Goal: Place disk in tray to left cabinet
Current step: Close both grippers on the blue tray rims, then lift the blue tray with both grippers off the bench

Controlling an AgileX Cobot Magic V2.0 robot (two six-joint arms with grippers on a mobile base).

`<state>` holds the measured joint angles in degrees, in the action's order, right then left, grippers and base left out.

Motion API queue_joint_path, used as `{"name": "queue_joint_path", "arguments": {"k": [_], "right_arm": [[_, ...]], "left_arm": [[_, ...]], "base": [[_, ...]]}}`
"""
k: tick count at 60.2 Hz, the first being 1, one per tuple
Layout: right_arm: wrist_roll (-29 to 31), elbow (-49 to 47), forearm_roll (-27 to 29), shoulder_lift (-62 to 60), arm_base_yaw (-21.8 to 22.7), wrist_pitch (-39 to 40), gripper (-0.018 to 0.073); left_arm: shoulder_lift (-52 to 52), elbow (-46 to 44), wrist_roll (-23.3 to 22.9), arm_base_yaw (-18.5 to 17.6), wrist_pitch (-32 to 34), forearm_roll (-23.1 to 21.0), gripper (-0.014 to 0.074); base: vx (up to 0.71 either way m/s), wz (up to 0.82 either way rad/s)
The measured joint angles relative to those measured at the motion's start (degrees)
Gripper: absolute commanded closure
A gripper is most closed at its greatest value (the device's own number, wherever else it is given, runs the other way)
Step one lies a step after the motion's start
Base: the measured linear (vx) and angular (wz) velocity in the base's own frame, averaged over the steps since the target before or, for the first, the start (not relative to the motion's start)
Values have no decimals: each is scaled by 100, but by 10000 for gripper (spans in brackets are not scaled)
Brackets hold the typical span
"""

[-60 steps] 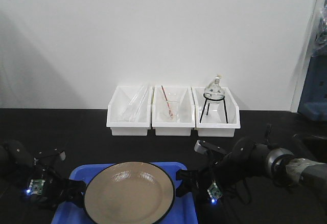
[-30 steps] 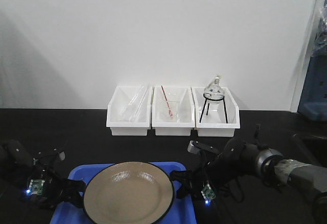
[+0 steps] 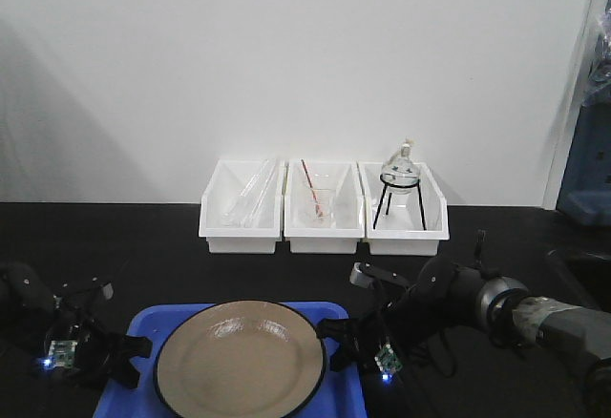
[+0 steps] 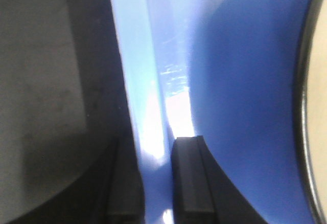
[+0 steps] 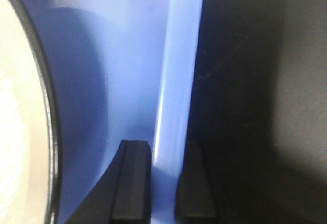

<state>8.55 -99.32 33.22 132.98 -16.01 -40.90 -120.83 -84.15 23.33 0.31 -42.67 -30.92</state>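
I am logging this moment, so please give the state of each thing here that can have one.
disk: lies flat in the tray, right way up
tray: flat on the table, gripped at both ends
left gripper: shut on the tray's left rim
right gripper: shut on the tray's right rim
flask: upright on its tripod in a white bin
beaker: upright in the middle bin
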Motion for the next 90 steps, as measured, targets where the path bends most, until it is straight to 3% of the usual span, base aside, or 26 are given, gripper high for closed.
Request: {"name": "queue_joint_path", "arguments": {"k": [18, 30, 58, 81, 90], "right_arm": [[-26, 0, 164, 0, 5, -24, 443], [-327, 25, 145, -51, 11, -159, 575], [-823, 139, -258, -325, 11, -708, 564], [-1064, 141, -551, -859, 11, -886, 564], [-1299, 141, -625, -1108, 16, -1038, 564]], "left_arm": [[-24, 0, -81, 2, 19, -22, 602], [-36, -149, -424, 7, -141, 51, 599], [-33, -814, -838, 7, -1123, 217, 598], [108, -892, -930, 7, -1484, 223, 598], [292, -1083, -1179, 7, -1762, 293, 598]], "base": [[0, 0], [0, 0], [0, 0], [0, 0], [0, 0]]}}
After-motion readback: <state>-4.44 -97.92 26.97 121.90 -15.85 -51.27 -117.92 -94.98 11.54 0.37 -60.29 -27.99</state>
